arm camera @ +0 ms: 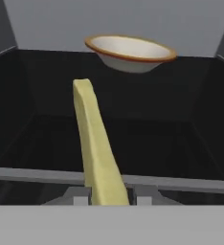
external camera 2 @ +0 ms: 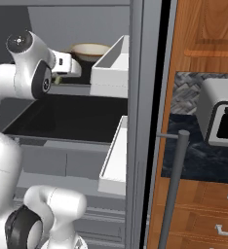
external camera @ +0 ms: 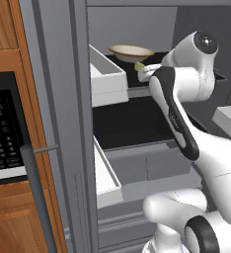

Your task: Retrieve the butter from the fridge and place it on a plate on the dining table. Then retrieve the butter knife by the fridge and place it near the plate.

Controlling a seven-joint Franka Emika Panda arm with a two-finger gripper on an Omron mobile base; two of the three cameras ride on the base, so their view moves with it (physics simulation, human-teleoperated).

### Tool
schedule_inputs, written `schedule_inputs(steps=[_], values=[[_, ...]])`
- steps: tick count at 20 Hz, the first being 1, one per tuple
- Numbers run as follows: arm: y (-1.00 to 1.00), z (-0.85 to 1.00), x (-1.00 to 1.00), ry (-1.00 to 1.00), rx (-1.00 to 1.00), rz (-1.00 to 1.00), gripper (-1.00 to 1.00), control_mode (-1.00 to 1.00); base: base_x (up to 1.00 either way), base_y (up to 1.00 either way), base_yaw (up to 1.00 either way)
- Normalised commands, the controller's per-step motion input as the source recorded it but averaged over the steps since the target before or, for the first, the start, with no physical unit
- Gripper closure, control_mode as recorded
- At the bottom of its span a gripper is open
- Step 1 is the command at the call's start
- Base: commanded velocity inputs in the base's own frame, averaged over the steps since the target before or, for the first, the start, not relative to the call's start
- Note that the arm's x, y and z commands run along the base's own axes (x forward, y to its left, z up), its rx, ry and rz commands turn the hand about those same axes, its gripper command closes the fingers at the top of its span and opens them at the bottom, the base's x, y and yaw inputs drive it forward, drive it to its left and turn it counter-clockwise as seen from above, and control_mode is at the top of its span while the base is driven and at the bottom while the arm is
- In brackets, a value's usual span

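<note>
The grey fridge [external camera: 63,123] stands open and my arm reaches into its upper shelf. In the hand view the butter [arm camera: 95,143], a pale yellow-green stick, runs from between my fingertips away toward the back of the shelf. My gripper [arm camera: 109,197] is shut on its near end. From the left base view a small bit of the butter [external camera: 139,66] shows just past the gripper [external camera: 144,72], in front of the bowl. The right base view shows the gripper [external camera 2: 69,65] at the shelf's front edge. The plate, dining table and butter knife are out of view.
A shallow beige bowl [arm camera: 130,50] sits at the back of the same shelf [arm camera: 181,139]. White door bins [external camera: 107,79] jut out beside the arm, with a lower dark shelf [external camera: 132,123] and drawers beneath. A black microwave [external camera: 1,128] is left of the fridge.
</note>
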Motion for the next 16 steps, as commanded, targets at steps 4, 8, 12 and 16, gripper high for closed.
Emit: schedule_inputs(steps=[4,8,12,16], values=[[0.00,0.05,-0.70,-0.04,0.00,-0.03,1.00,-1.00,0.00,0.00,0.00],[0.00,0.11,-0.62,0.00,0.00,-0.05,1.00,-1.00,0.00,0.00,0.00],[-0.03,0.18,-0.56,0.00,-0.01,-0.08,1.00,-1.00,0.00,0.00,0.00],[-0.12,0.32,-0.60,0.00,-0.01,-0.08,1.00,-1.00,0.00,0.00,0.00]])
